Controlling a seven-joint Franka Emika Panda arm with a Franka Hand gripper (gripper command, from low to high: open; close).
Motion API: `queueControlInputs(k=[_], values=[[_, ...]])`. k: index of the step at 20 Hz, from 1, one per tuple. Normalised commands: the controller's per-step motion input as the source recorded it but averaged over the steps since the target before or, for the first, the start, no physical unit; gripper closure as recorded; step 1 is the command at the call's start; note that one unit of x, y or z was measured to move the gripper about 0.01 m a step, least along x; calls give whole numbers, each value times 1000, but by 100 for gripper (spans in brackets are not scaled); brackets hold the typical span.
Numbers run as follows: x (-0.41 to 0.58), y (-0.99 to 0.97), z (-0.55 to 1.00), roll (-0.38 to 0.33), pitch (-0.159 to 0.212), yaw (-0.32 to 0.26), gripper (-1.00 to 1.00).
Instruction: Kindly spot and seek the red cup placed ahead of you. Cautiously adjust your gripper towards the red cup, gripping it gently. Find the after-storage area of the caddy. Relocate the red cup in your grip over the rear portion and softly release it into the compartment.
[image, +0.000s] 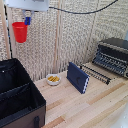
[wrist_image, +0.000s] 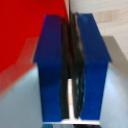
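The red cup (image: 20, 31) hangs high in the air at the exterior view's upper left, held by its rim. My gripper (image: 27, 21) is shut on it, with the white hand above at the frame's top edge. The black caddy (image: 30, 107) stands on the table at the lower left, with a black tag on its brown front. Its rear portion (image: 12, 75) lies behind the inner divider, well below the cup. In the wrist view the blue fingers (wrist_image: 52, 70) stand almost together and the red cup (wrist_image: 25, 35) fills the area beside them.
A small white bowl with yellow pieces (image: 53, 79) sits on the wooden table beside a leaning dark blue slab box (image: 78, 77). A black toaster oven (image: 114, 55) with a pulled-out rack (image: 97, 74) stands at the exterior view's right. A woven wall is behind.
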Motion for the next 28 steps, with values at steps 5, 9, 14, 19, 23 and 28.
queueControlInputs(k=[5,9,14,19,23,28], values=[[66,911,33,0,143,35,100],[4,833,-104,-40,138,49,100],[53,513,-385,-96,33,66,100],[155,290,-501,-113,-10,71,100],[187,199,-500,-154,-41,74,100],[135,204,-453,-211,-42,75,100]])
